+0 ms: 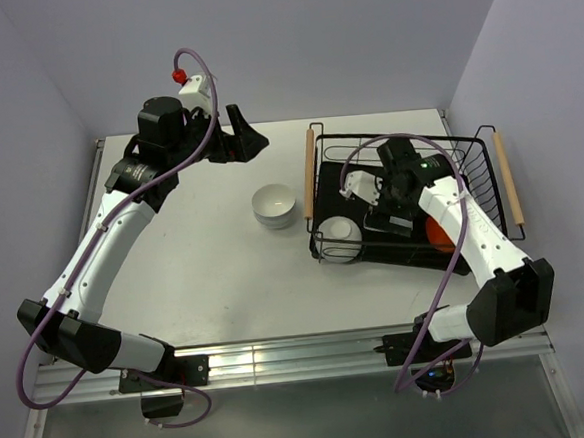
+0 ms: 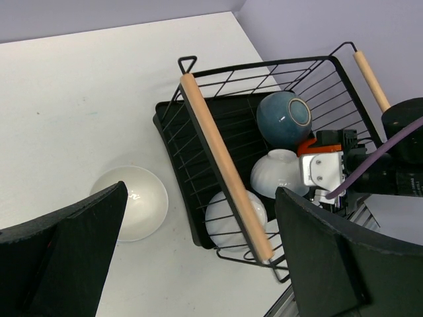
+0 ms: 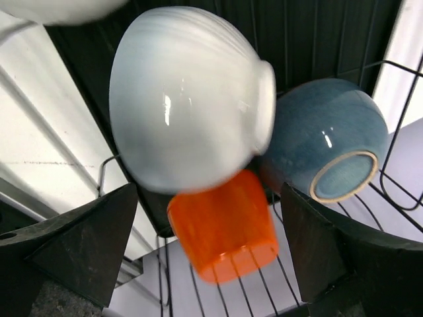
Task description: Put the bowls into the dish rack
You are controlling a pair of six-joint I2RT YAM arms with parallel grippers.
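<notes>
In the top view, right of centre, the right arm covers much of the dish rack, and the orange bowl shows only as a sliver. In the right wrist view, the upper-left edge cuts off a white bowl. The blurred central white bowl hides the orange bowl's upper part.

No text (labels, brands or numbers) is readable in any view.

White tabletop. Black wire dish rack sat on its right half, with wooden handles at the left and right ends. White bowl stood upright just left of the rack, not touching it.
</notes>
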